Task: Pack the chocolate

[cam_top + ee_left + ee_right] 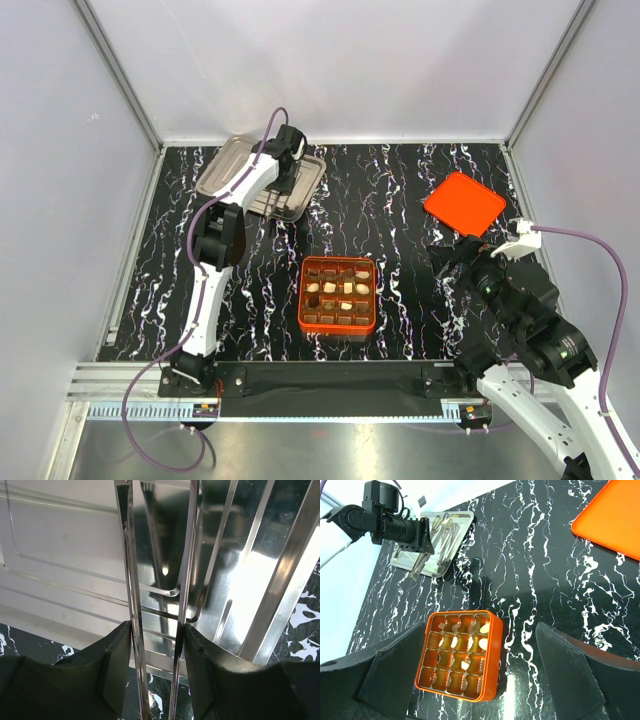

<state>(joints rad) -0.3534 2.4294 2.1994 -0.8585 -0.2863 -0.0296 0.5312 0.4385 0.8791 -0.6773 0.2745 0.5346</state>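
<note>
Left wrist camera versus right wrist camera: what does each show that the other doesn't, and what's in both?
Only the left wrist view shows close up how the fingers press the two blades of the tongs. Only the right wrist view shows the orange box with chocolate in some cells, the orange lid, and the open right gripper. Both show the left gripper holding tongs over the metal tray on the black marbled table.

left gripper clamps shiny tongs (two blades) over the steel tray.
</note>
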